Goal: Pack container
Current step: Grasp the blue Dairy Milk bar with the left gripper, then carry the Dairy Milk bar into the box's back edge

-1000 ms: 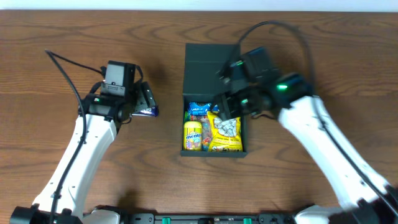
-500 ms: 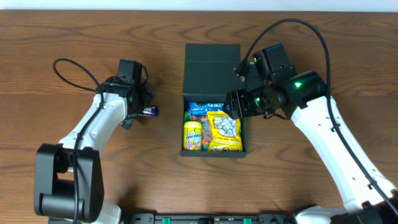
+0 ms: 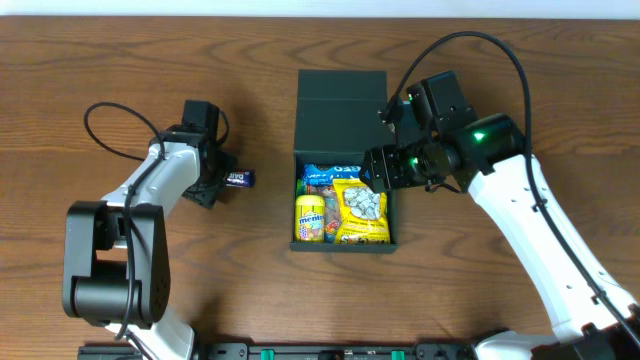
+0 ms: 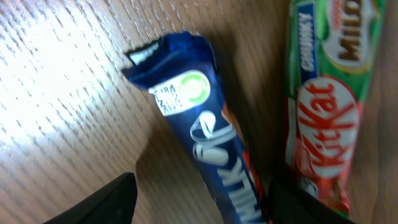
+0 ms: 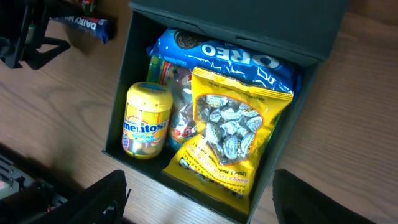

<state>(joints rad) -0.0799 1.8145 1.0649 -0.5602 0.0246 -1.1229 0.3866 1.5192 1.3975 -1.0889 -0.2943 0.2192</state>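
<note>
The dark teal container [image 3: 340,100] stands open at the table's middle, its flap lid folded back. It holds a yellow Mentos jar [image 3: 309,215], a blue Oreo pack [image 3: 330,172] and a yellow candy bag [image 3: 362,212]. My left gripper [image 3: 216,176] is open and low over a blue Dairy Milk bar [image 3: 238,179], left of the container. In the left wrist view its fingers [image 4: 199,208] straddle the bar [image 4: 199,134], with a green and red KitKat bar [image 4: 326,106] beside it. My right gripper [image 3: 385,167] is open and empty above the container's right wall [image 5: 127,68].
The table is brown wood [image 3: 500,60]. A black cable [image 3: 105,115] loops from the left arm over the table's left side. The right arm's cable [image 3: 470,40] arcs above the container's back right.
My right gripper drew back to the right from over the yellow bag. My left arm folded in to the left while its gripper stayed at the blue bar.
</note>
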